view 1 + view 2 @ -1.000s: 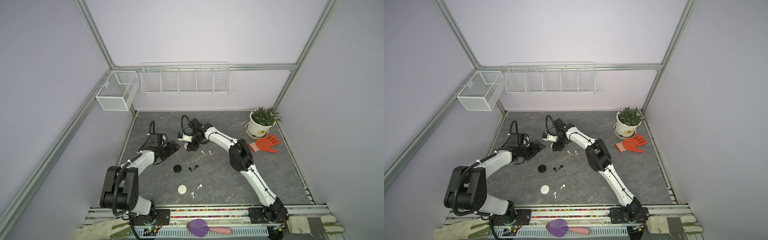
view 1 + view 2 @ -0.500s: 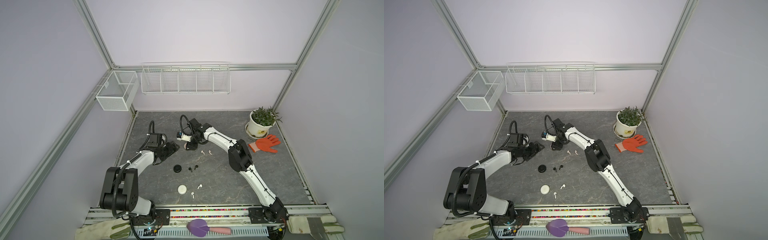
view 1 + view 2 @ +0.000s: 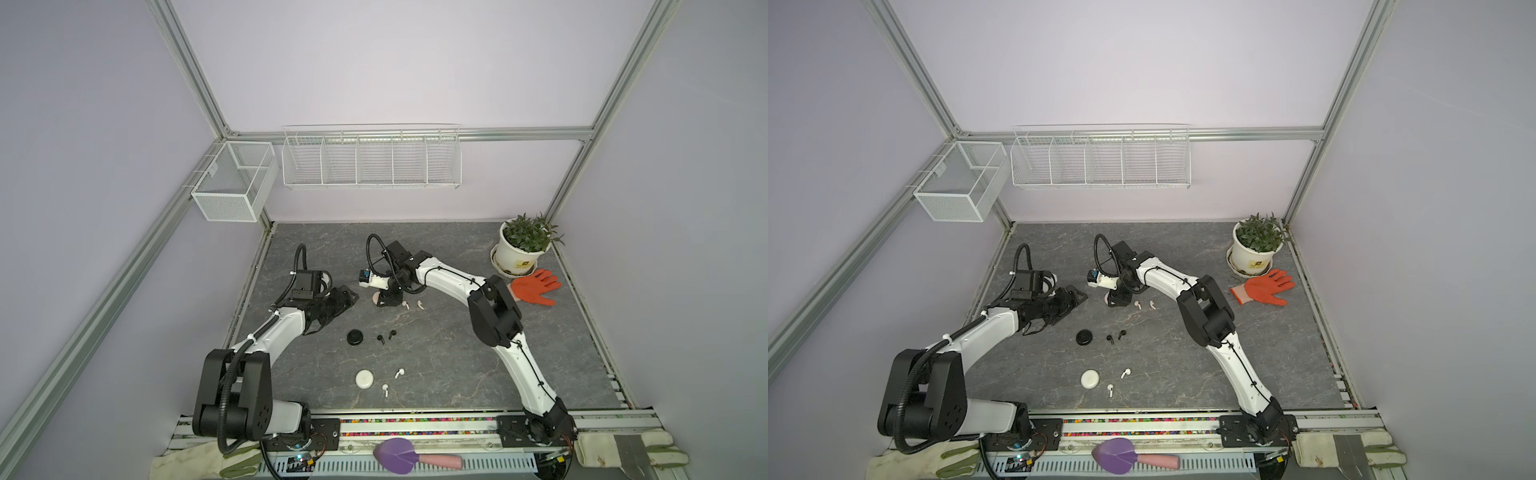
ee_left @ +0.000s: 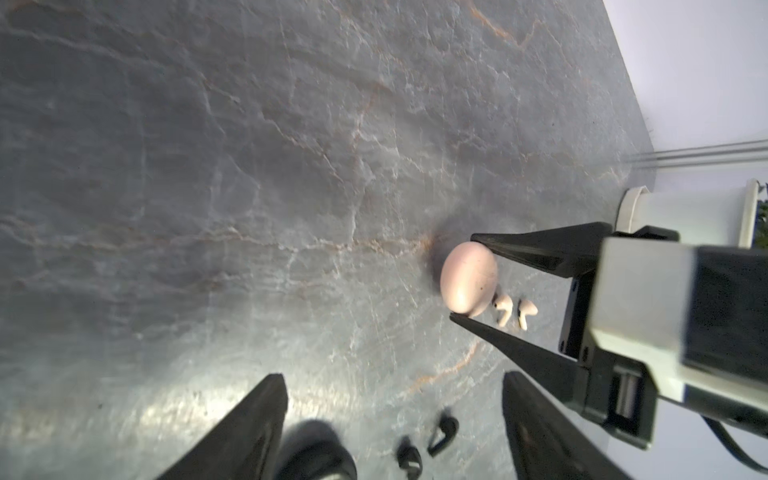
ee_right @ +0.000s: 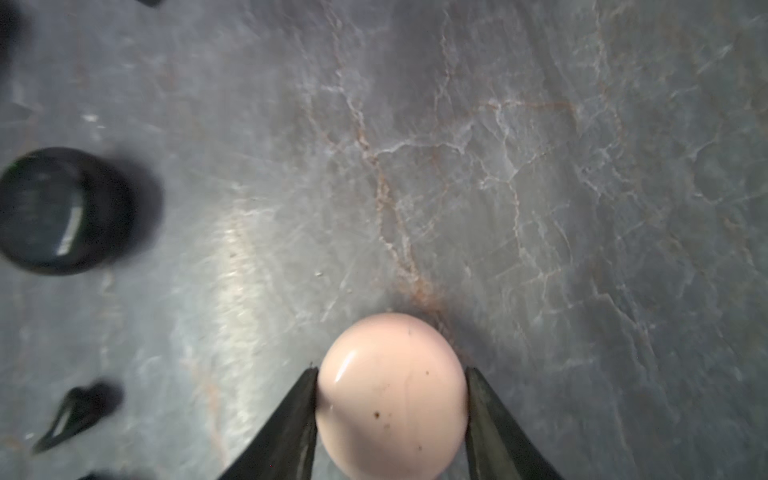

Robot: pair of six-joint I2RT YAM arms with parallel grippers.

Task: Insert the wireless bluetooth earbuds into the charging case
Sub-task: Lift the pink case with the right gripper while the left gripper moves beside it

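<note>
Firstly, logged right gripper (image 5: 390,374) closed partway on pale pink charging case (image 4: 467,278), one finger against each side, low over grey marbled tabletop (image 3: 449,361). Logged left gripper (image 4: 390,378) spread wide, holding nothing, aimed toward that case. Counted pale pink earbuds (image 4: 504,308) loose just beside it; black earbuds (image 3: 380,338) beside black charging case (image 3: 355,336); white earbuds (image 3: 400,372) beside white charging case (image 3: 365,379), nearer the front edge.

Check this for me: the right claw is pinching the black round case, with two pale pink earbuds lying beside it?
No: the right gripper pinches the pale pink case, not the black case, which lies apart. The right wrist view shows it. The pale pink earbuds lie beside it.
</note>
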